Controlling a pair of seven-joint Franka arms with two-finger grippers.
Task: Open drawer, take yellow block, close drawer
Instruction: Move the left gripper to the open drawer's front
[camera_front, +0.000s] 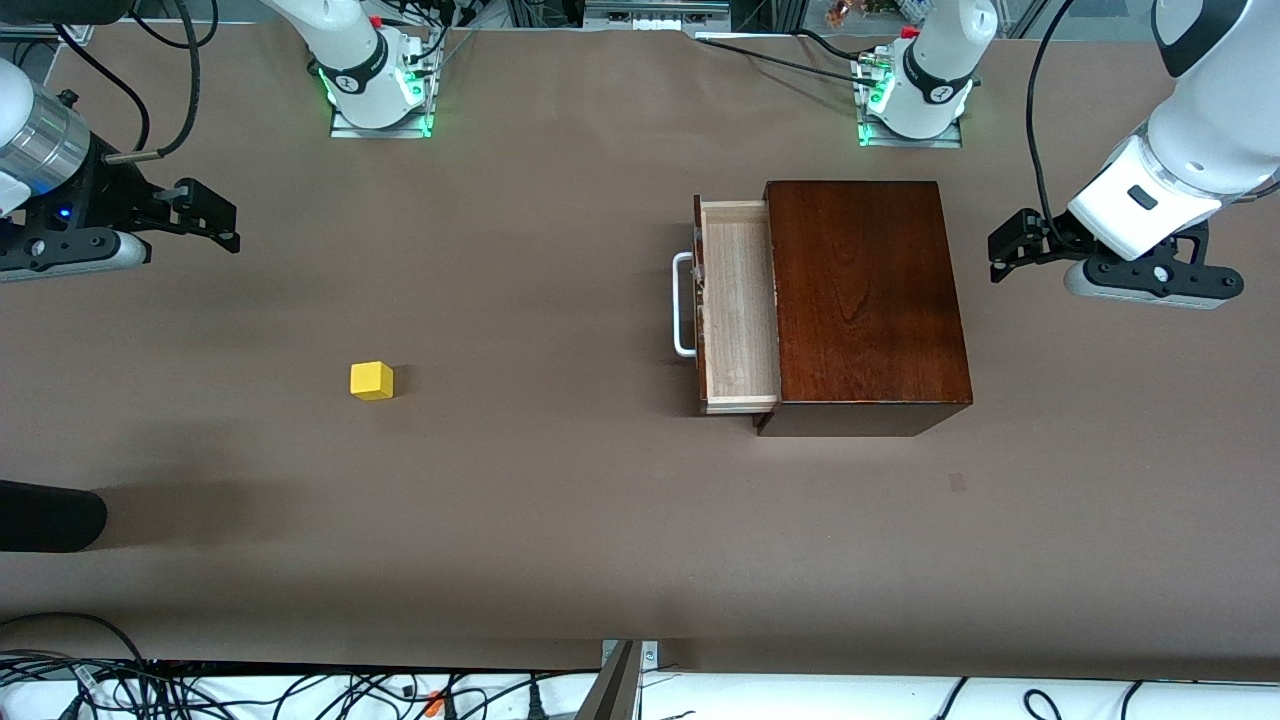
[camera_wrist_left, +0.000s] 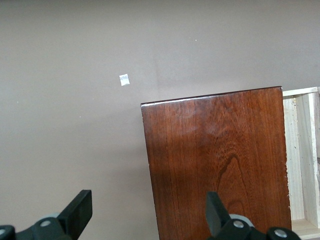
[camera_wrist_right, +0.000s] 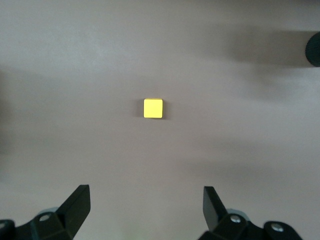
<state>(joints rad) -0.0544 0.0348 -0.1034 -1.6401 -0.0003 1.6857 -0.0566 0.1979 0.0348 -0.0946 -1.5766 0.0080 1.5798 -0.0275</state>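
The drawer (camera_front: 740, 310) stands pulled out of the dark wooden box (camera_front: 860, 300), its white handle (camera_front: 683, 305) toward the right arm's end; its pale tray shows only bare wood. The yellow block (camera_front: 371, 380) sits on the table, apart from the box, toward the right arm's end. My left gripper (camera_front: 1000, 250) hangs open and holds nothing, over the table beside the box at the left arm's end. Its wrist view shows the box top (camera_wrist_left: 215, 165) and a strip of drawer (camera_wrist_left: 302, 160). My right gripper (camera_front: 225, 222) is open with nothing in it, with the block (camera_wrist_right: 153, 108) ahead of its fingers.
A dark rounded object (camera_front: 50, 515) juts in at the right arm's end, nearer the front camera than the block. A small pale mark (camera_front: 958, 483) lies on the table nearer the camera than the box. Cables (camera_front: 300, 690) run along the near edge.
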